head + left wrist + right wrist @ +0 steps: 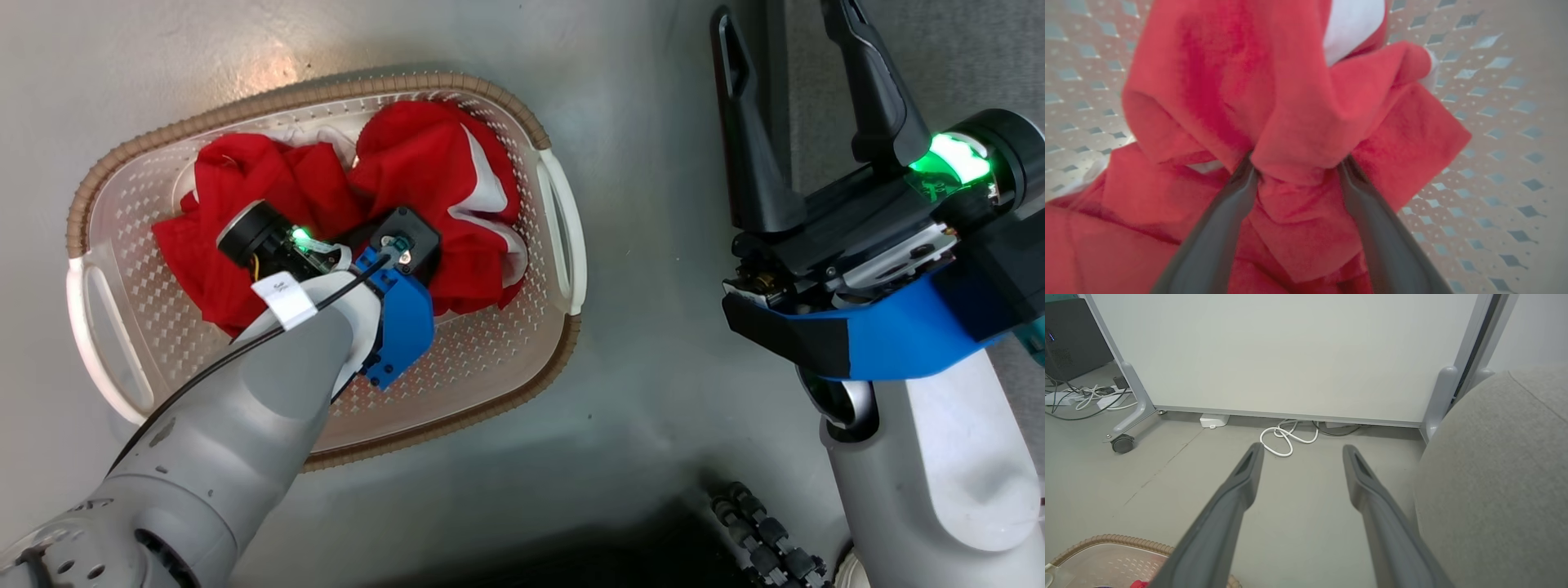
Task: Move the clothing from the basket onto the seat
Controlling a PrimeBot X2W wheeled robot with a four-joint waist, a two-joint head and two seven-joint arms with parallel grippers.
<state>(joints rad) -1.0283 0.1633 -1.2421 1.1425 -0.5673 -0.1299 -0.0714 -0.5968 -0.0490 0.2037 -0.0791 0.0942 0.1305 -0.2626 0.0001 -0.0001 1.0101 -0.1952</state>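
Nothing has reached the sofa [1494, 477] yet. Its grey cushion fills the right side of the right wrist view, and the part of it I can see is bare. So by my reckoning the job is at its very start: both garments are to be lifted out and carried over, one after the other.

The basket [563, 237] sits on the floor in the left half of the head view. All the clothing [424, 155] lies heaped in it. The plain red piece [237, 204] is toward the left and the red-and-white piece [482, 188] toward the right.

The left gripper [1296, 165] is down in the heap. In its wrist view the two fingers stand spread wide with a bunched fold of red cloth pushed up between them. They straddle it and have not pinched it, so nothing is held. The right gripper [780, 24] is at the upper right of the head view, well apart from the basket. Its fingers are spread wide and have hold of nothing; in its own view they point at bare floor.

As for writing, the big pale panel [1290, 351] across the top of the right wrist view is blank. A small white tag [282, 298] wraps the cable on the left arm and carries dark print too small to read. I can make out no brand name anywhere.
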